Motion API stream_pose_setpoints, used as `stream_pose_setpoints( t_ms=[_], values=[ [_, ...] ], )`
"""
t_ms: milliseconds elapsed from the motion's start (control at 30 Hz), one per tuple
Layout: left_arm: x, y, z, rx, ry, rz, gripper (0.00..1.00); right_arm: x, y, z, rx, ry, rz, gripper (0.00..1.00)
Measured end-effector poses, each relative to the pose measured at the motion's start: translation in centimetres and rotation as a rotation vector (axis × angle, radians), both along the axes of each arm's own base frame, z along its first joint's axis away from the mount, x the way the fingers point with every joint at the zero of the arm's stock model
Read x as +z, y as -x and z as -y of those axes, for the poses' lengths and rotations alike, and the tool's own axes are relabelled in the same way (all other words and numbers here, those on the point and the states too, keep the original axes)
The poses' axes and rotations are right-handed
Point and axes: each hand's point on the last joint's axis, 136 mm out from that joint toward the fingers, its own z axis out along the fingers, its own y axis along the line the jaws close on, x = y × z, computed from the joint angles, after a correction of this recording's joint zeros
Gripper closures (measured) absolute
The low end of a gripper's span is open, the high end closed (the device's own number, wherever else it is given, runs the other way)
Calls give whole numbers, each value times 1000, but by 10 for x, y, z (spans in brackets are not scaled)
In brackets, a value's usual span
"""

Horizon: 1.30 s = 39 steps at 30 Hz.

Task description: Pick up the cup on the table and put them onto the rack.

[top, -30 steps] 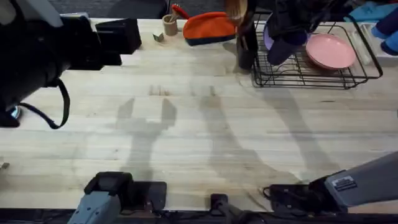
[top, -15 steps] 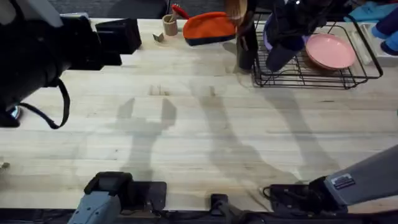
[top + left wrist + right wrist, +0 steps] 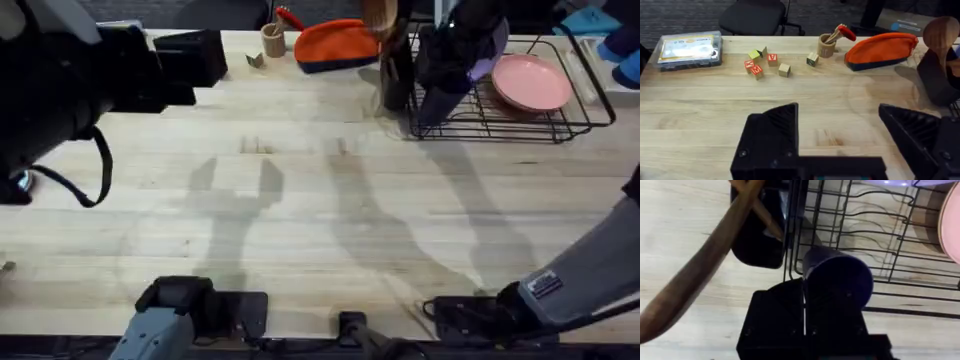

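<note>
lavender plate (image 3: pixel 488 66) mostly hidden by right arm, cup (image 3: pixel 837 280) base hidden

The rack (image 3: pixel 520 110) stands at the far right of the bench (image 3: pixel 320 200), with a plate (image 3: pixel 532 82) lying in its right part. The utensil holder (image 3: pixel 396 75) stands just beside the rack's left edge. The cup (image 3: pixel 440 85), held in the right hand (image 3: pixel 455 50), hangs over the rack's left end. Left of the holder along the far edge lie a pouch (image 3: pixel 335 45), then a small wooden cup (image 3: pixel 273 40).
</note>
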Motion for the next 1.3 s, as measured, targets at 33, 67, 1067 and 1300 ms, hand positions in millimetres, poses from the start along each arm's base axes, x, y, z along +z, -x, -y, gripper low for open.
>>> stream_pose_setpoints(
  t_ms=[33, 67, 1067, 1300],
  values=[
    [0, 0, 0, 0, 0, 0, 7, 0, 0, 0, -1, 0, 0, 969],
    [0, 0, 0, 0, 0, 0, 7, 0, 0, 0, -1, 0, 0, 969],
    [0, 0, 0, 0, 0, 0, 8, -21, -4, -2, -65, -24, 13, 969],
    [0, 0, 0, 0, 0, 0, 7, -24, -3, -1, -65, -23, 6, 887]
  ],
)
